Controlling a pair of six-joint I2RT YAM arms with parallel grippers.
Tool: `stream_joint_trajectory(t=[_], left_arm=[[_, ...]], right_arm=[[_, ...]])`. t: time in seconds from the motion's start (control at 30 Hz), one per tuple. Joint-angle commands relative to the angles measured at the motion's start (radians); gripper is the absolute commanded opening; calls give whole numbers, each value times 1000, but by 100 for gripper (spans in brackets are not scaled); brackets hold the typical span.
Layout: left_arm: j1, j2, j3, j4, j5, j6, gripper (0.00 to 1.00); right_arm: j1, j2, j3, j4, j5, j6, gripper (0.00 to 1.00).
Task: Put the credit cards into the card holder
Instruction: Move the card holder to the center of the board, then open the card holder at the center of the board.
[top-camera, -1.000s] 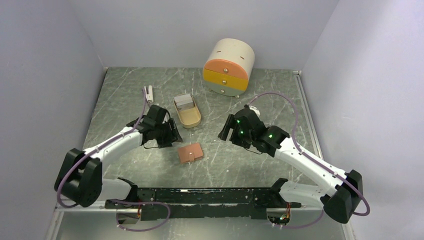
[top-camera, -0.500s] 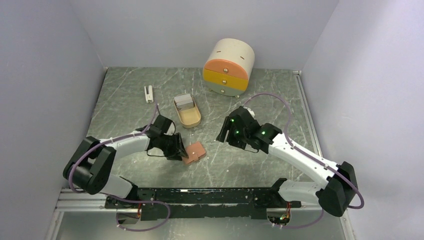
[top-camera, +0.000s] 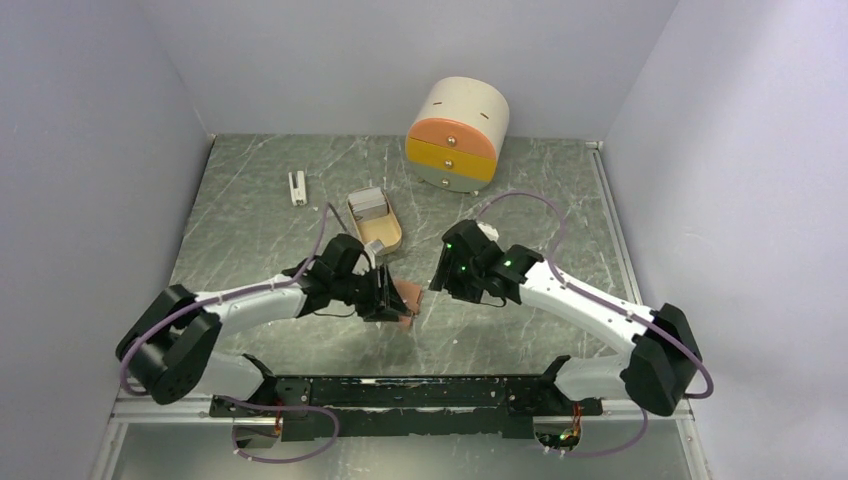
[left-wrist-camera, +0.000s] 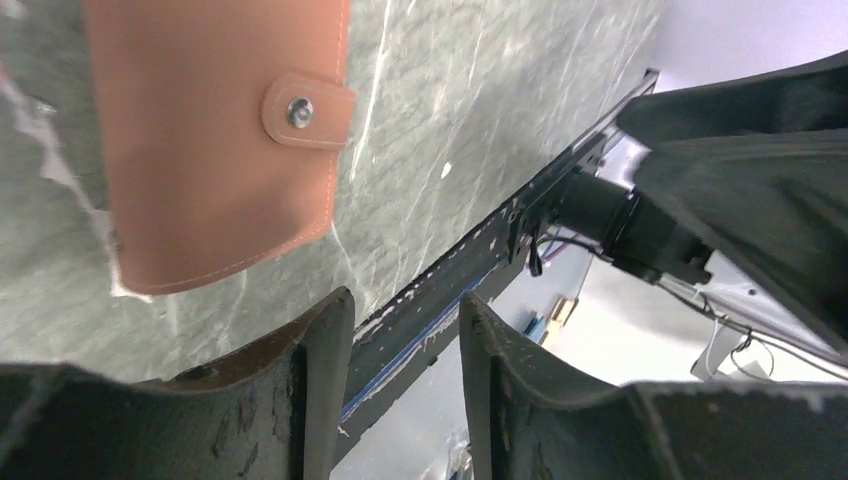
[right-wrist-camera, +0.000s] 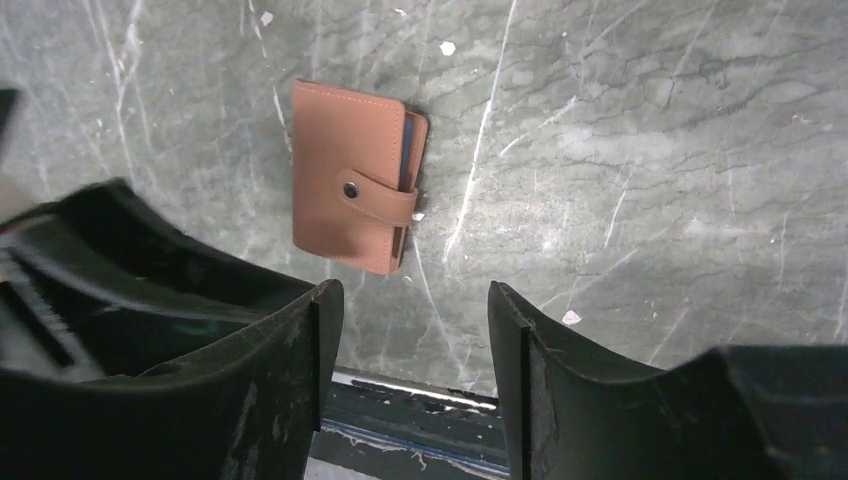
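Brings the left gripper (top-camera: 392, 300) from near the beige tray (top-camera: 385, 243) over to the card holder (top-camera: 408, 298), nudging it slightly right. Leaves the jaws parted, holding nothing. Moves the right gripper (top-camera: 440, 275) in from the other side too, wider and also apart and empty. Keeps the card holder flat on the table (right-wrist-camera: 650, 150), snap (right-wrist-camera: 350, 188) fastened. Likely means unsnapping next. Leaves the credit cards (top-camera: 371, 206), probably the grey pieces in the tray, untouched.

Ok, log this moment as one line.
card holder: snapped shut, flat on table | left gripper: open, empty, near it | right gripper: open, empty, near it
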Motion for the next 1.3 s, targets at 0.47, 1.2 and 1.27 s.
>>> stream_joint_trajectory(t=[0.47,1.2,1.27], left_arm=[[329,-192,-178,-58,107,96,48],[329,-131,-169,-72,118,122,45],[329,-121,-162,-75,120,122,45]], right_arm=[[164,464,354,-169,129,196,38],[182,673,384,-145,188,103,21],[182,657,358,-122,201,82,9]])
